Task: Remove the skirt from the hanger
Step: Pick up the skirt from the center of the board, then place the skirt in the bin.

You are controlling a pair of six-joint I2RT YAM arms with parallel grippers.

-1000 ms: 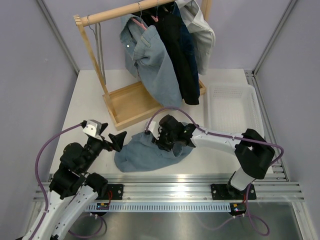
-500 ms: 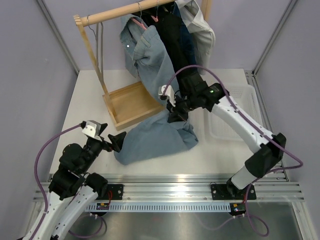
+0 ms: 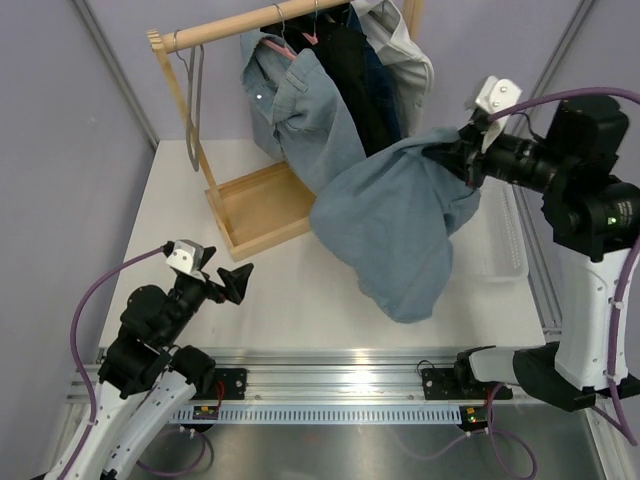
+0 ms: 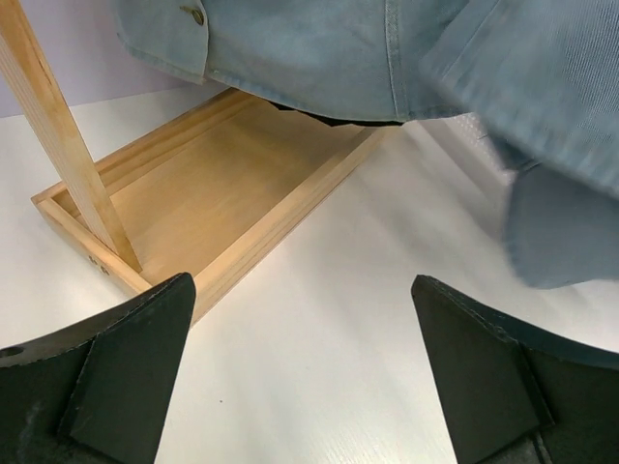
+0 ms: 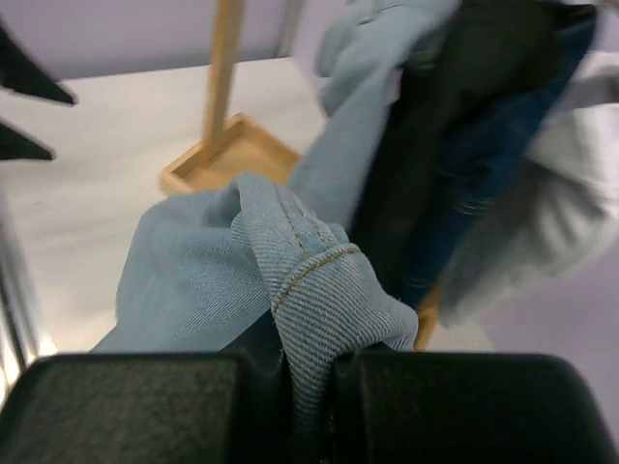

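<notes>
A light blue denim skirt (image 3: 395, 215) hangs in the air over the right half of the table, bunched at its top edge. My right gripper (image 3: 462, 160) is shut on that bunched hem, high up at the right; in the right wrist view a fold of the skirt (image 5: 309, 271) is pinched between the right gripper's (image 5: 309, 360) black fingers. An empty grey hanger (image 3: 193, 110) hangs at the left end of the rail. My left gripper (image 3: 240, 280) is open and low at the near left, its jaws (image 4: 300, 285) wide over bare table, with the skirt (image 4: 556, 116) to the right.
A wooden rack has a tray base (image 3: 260, 205) and a rail (image 3: 250, 25). On the rail hang a denim shirt (image 3: 295, 110), dark garments (image 3: 360, 100) and a pale one. A white basket (image 3: 505, 245) lies at the right, partly behind the skirt.
My right arm closed on the skirt lying on the table. It then carried the skirt up and to the right, off the surface. The left arm stayed where it was, open.
</notes>
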